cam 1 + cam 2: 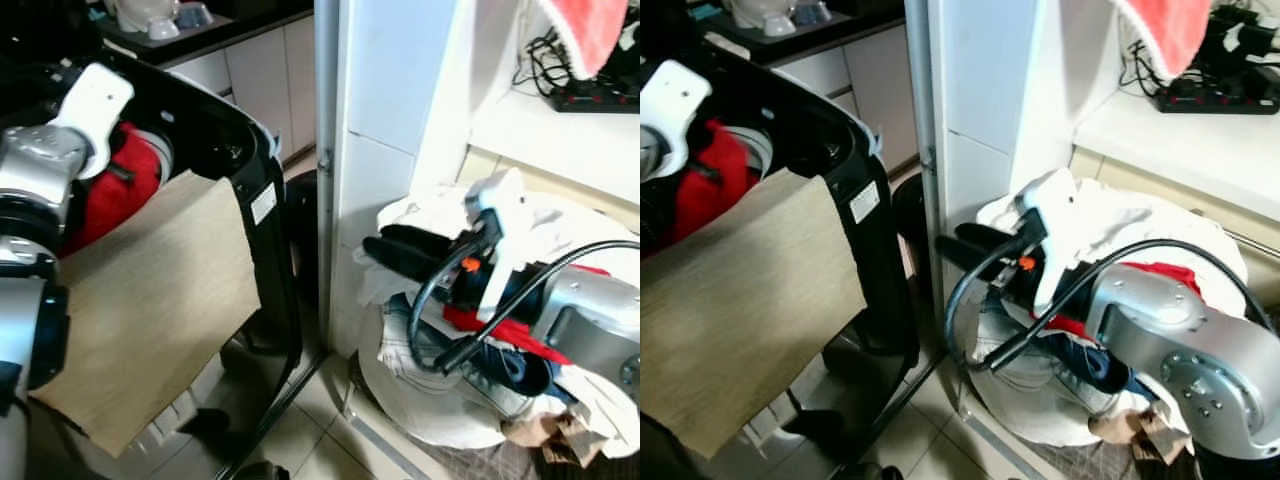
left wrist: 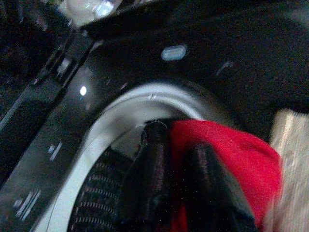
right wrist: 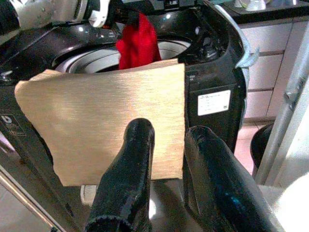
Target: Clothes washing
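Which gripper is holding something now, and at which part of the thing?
The left gripper holds the red garment by its upper edge, over the washing machine drum. The right gripper holds nothing.

Home laundry corner next to a kitchen. Black top-loading washing machine (image 1: 235,170) stands on a tiled floor (image 1: 310,420), heap of mixed clothes (image 1: 1110,300) just beside it by a white wall. White kitchen cabinets (image 1: 262,75) under a dark counter with dishes behind; power strip (image 1: 595,98) on a shelf.
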You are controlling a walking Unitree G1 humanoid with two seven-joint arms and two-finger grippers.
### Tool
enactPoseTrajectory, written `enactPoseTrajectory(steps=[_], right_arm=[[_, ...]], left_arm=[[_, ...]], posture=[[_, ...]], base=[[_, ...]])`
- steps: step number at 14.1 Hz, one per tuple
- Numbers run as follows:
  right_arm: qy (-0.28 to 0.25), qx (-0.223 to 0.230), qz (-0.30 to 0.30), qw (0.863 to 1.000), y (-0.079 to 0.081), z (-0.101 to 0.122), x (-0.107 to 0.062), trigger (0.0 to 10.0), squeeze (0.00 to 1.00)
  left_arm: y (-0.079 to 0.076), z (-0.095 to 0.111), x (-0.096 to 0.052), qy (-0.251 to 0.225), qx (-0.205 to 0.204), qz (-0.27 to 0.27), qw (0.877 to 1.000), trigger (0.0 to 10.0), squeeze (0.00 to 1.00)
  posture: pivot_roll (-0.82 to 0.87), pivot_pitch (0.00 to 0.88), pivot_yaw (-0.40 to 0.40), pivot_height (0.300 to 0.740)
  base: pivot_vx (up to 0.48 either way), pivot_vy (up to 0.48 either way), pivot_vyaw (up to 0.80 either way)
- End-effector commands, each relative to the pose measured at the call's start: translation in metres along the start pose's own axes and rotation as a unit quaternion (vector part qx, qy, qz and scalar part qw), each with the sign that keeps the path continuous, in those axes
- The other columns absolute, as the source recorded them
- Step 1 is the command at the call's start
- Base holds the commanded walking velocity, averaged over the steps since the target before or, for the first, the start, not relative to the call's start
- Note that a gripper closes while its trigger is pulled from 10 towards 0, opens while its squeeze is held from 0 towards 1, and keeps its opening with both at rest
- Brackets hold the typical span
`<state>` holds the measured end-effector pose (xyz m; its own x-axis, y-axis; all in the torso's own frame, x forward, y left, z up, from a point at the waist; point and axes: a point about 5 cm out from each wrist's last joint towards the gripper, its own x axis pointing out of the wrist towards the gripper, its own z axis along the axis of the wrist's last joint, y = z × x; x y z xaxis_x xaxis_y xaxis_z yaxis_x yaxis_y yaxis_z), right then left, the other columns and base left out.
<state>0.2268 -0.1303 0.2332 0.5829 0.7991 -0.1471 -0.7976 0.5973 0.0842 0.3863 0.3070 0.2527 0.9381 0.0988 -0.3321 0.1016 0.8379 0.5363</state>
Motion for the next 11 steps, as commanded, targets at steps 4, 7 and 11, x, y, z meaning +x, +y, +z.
enactPoseTrajectory(steps=[4,7,11], right_arm=[[0.025,-0.018,0.015,0.999,0.005,-0.006,0.002,10.0,0.00],[0.035,-0.022,0.001,0.999,0.003,-0.009,0.002,10.0,0.00],[0.103,-0.044,-0.267,0.957,-0.061,-0.023,-0.018,10.0,1.00]], left_arm=[[0.005,-0.005,-0.007,0.034,0.004,-0.065,0.997,10.0,1.00],[0.004,-0.004,-0.007,0.027,0.016,-0.065,0.997,10.0,1.00],[-0.076,0.064,-0.019,-0.265,-0.101,-0.284,0.916,10.0,0.00]], posture=[[-0.16,0.000,0.070,0.740],[-0.16,0.000,0.070,0.740],[-0.17,0.000,0.084,0.740]], base=[[0.000,0.000,0.00],[0.000,0.000,0.00],[0.000,0.000,0.00]])
